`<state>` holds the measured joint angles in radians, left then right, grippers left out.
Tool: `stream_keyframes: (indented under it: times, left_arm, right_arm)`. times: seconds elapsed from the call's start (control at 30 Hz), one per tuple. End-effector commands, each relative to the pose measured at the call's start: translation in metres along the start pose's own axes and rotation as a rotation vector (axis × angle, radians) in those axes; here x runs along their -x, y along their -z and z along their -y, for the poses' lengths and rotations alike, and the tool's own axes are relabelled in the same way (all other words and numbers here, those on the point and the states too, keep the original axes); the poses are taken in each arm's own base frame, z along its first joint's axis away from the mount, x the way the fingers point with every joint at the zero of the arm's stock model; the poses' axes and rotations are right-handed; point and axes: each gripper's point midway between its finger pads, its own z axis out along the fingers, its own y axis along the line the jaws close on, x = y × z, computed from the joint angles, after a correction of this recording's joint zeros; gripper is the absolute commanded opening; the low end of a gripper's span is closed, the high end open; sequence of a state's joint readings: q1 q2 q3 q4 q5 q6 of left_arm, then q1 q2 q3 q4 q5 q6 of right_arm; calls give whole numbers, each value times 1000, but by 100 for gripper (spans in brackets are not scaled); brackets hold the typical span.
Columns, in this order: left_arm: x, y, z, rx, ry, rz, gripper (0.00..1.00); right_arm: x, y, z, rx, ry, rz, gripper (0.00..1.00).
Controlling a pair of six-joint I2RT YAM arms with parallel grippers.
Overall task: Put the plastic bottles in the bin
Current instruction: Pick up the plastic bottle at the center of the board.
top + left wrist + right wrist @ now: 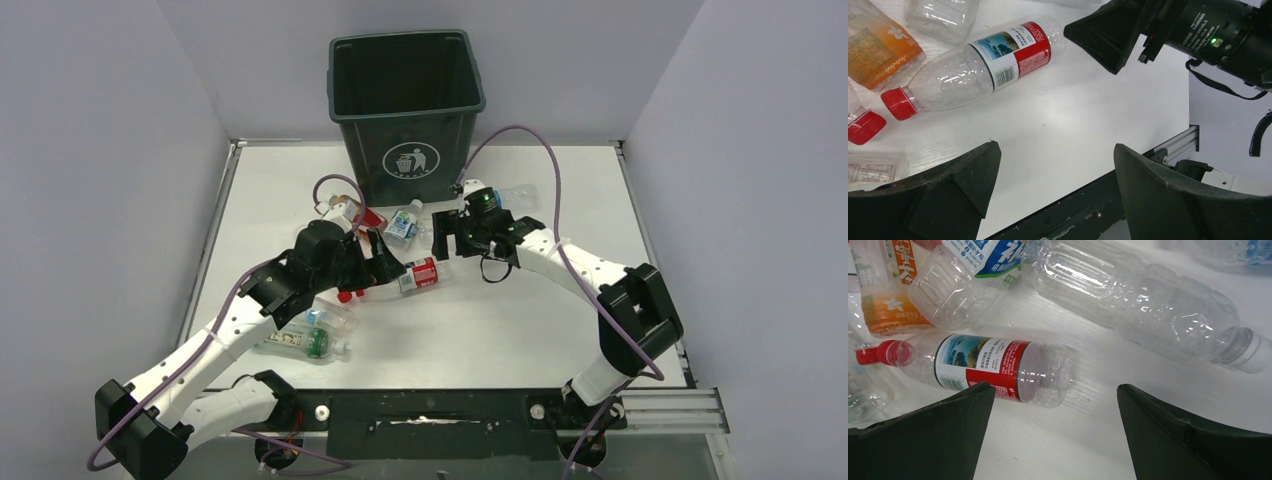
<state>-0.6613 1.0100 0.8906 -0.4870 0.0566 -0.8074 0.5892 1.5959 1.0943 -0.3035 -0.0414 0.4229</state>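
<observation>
The dark green bin (405, 100) stands at the back of the table. Several plastic bottles lie in front of it. A red-labelled bottle (420, 273) (983, 65) (998, 367) with a red cap lies between the two grippers. My left gripper (385, 262) (1055, 160) is open and empty, just left of that bottle. My right gripper (447, 238) (1055, 397) is open and empty too, just right of the bottle's base. A blue-labelled bottle (403, 222) (983, 255), an orange-labelled bottle (345, 212) (878, 50) (890, 300) and a clear bottle (1138, 300) lie close by.
A green-labelled bottle and a light-blue-labelled one lie beside the left arm, toward the near edge. Another clear bottle (515, 195) lies behind the right wrist. A purple cable (530, 140) loops over the right arm. The table's black front rail (1083, 205) runs along the near edge.
</observation>
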Motion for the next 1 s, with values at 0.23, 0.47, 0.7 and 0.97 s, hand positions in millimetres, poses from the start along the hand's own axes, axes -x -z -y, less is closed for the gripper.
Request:
stream_keyframes:
  times: [0.23, 0.47, 0.7, 0.97]
  left_arm:
    - [8, 1, 17, -78, 5, 40, 84]
    - [8, 1, 19, -87, 2, 34, 84]
    - [5, 7, 17, -80, -2, 29, 84]
    - [2, 14, 17, -91, -7, 24, 84]
  right_arm:
    - [68, 28, 88, -188, -173, 173, 99]
    - [91, 38, 146, -269, -310, 228, 97]
    - [114, 31, 182, -336, -473, 224, 98]
    - [111, -1, 191, -392, -723, 169, 98]
